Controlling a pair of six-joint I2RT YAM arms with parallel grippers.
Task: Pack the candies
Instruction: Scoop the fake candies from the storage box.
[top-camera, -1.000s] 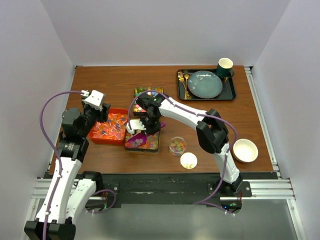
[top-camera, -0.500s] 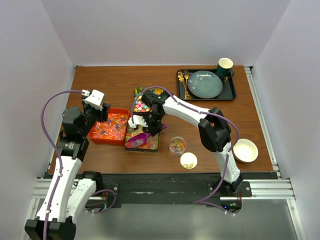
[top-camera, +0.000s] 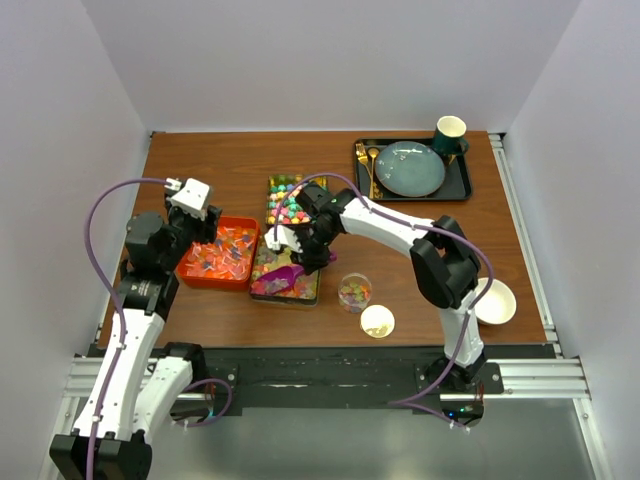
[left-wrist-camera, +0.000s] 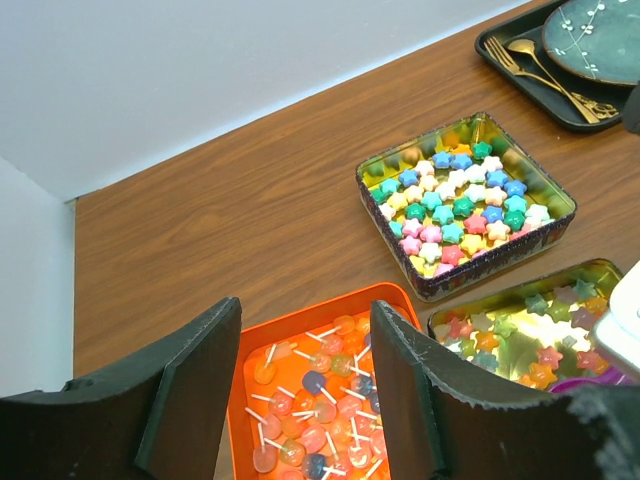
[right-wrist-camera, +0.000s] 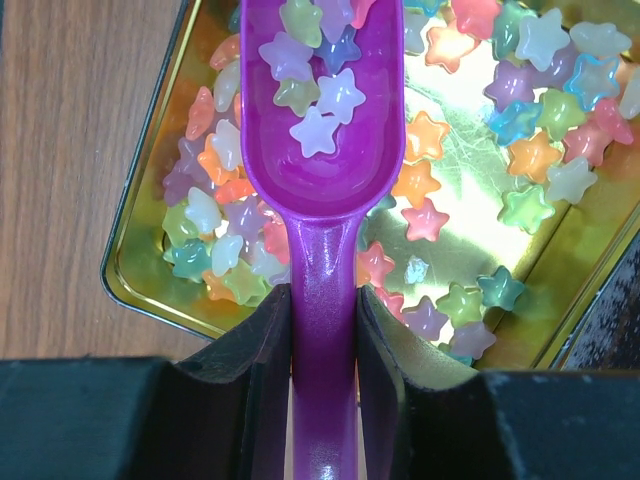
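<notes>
I have my right gripper (right-wrist-camera: 323, 318) clamped tight on the purple scoop (right-wrist-camera: 322, 150) by its handle, star candies (right-wrist-camera: 318, 95) piled in its bowl above the gold tin (right-wrist-camera: 470, 175) holding more, my left gripper (left-wrist-camera: 305, 400) half-open, empty, left of that tin.

Pastel star candies (right-wrist-camera: 318, 131) in gold tin (right-wrist-camera: 468, 152) and purple scoop (right-wrist-camera: 321, 195)

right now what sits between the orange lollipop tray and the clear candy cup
The nearer gold tin of star candies, with the purple scoop in the right fingers over it; the top view shows this.
</notes>
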